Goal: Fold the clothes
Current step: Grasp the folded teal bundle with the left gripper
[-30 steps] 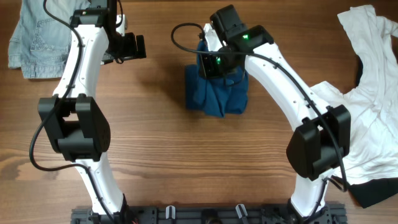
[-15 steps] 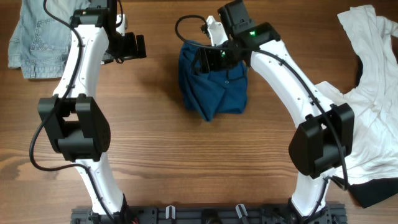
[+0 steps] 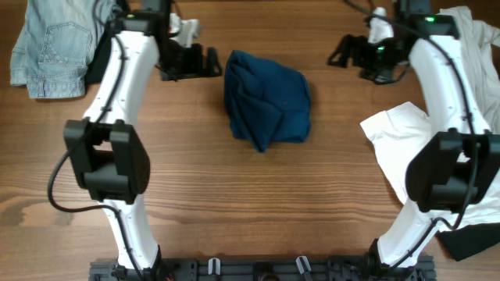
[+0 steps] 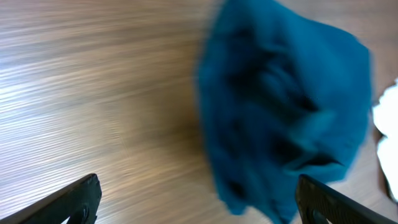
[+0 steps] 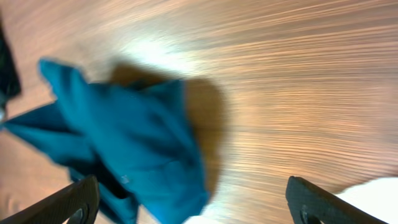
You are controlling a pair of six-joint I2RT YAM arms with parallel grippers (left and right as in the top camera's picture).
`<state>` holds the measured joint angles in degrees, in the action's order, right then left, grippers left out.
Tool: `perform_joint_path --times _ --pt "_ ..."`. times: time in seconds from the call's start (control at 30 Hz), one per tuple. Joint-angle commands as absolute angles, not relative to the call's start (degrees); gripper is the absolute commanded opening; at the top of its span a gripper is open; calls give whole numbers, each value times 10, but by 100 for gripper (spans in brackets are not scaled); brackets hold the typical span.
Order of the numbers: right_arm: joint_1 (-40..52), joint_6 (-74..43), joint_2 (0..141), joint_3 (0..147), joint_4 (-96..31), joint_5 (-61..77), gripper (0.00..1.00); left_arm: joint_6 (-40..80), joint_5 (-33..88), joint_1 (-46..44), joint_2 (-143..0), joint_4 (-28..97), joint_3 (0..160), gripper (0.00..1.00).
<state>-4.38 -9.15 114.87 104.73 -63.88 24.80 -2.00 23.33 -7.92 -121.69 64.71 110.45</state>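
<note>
The dark blue T-shirt [image 3: 267, 97] lies as a folded bundle at the table's centre back, with nothing touching it. My left gripper [image 3: 209, 61] hovers just left of its top corner, jaws wide open and empty. In the left wrist view the shirt [image 4: 292, 106] fills the right half beyond the gripper [image 4: 202, 208]. My right gripper [image 3: 344, 53] hangs open and empty to the right of the bundle, well apart from it. The right wrist view shows the shirt [image 5: 130, 143] at lower left, blurred, past the gripper [image 5: 196, 211].
A pale denim piece [image 3: 51, 47] lies at the back left corner. A white shirt [image 3: 461, 109] sprawls along the right side, its edge also in the right wrist view [image 5: 379, 193]. A black garment [image 3: 469, 243] peeks out at the front right.
My right gripper has opened, let go of the blue T-shirt and swung away to the right. The shirt has settled onto the table. My left arm has shifted slightly right towards it.
</note>
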Motion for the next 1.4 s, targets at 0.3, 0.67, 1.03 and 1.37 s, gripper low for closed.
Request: perform_joint_path --times 0.3,0.67,1.03,1.37 --pt "-100 -74 1130 1055 -655 206 99 50 117 -241 -1253 602 1117 100" --pt "-100 -74 1130 1042 -654 190 100 100 8 -264 -1263 630 1117 59" --pt "-100 -75 1130 1041 -641 191 99 94 -22 -208 -1259 693 1117 4" --pt "-100 -75 1130 1041 -639 190 99 -13 -61 -127 -1259 705 1117 54"
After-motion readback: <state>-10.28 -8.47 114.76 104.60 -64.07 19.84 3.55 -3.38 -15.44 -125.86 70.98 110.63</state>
